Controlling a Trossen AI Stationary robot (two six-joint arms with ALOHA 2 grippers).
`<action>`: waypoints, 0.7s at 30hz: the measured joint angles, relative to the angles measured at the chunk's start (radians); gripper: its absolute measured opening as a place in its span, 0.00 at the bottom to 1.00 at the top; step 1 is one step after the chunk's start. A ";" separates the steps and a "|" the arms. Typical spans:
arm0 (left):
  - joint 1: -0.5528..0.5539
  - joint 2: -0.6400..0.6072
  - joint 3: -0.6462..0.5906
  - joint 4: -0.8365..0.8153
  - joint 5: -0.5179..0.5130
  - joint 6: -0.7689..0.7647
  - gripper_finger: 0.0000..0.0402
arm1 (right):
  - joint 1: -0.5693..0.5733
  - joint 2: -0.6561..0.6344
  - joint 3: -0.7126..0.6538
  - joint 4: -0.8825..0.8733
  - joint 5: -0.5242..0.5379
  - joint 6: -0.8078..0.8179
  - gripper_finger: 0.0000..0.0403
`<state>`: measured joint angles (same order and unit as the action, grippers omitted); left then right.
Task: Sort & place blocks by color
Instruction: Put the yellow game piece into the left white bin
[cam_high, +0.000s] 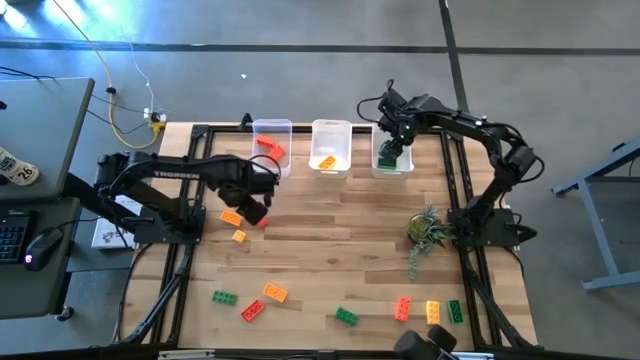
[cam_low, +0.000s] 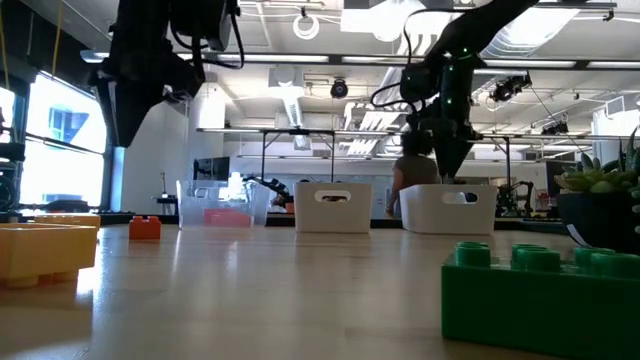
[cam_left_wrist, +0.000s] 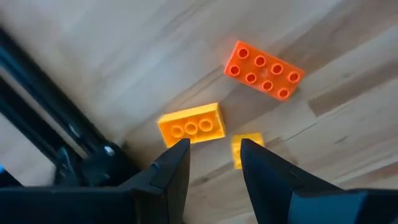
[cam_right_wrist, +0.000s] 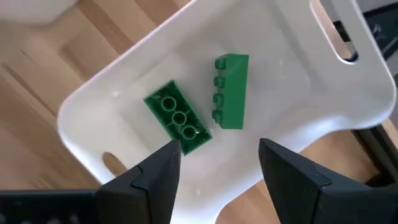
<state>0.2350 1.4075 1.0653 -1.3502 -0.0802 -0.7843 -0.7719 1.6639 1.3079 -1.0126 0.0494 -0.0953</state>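
While my right gripper (cam_right_wrist: 214, 165) hangs over the right-hand bin (cam_high: 392, 165), fingers parted and empty, two green blocks (cam_right_wrist: 231, 91) lie inside that bin. Left of the bin row, my left gripper (cam_left_wrist: 214, 158) hovers narrowly open, holding nothing, over orange and yellow blocks (cam_left_wrist: 191, 123) on the table (cam_high: 330, 250). More blocks lie scattered well short of the bins.

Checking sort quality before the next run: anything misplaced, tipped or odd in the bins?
Nothing missorted. In the right white plastic bin, under the open right hand, both bricks are green, but neither sits studs-up: one green brick lies on its side, the other upside down.
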 joint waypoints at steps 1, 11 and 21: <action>0.013 0.000 0.000 0.001 0.004 0.052 0.33 | 0.000 -0.006 0.000 0.000 -0.003 0.013 0.51; 0.147 0.000 0.000 -0.036 0.083 0.396 0.38 | 0.000 -0.018 0.000 0.000 -0.049 0.147 0.51; 0.192 0.000 0.000 -0.090 0.067 0.730 0.55 | 0.000 -0.018 0.000 0.011 -0.058 0.212 0.51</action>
<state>0.4268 1.4075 1.0653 -1.4405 -0.0135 -0.0547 -0.7715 1.6455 1.3079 -1.0014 -0.0089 0.1162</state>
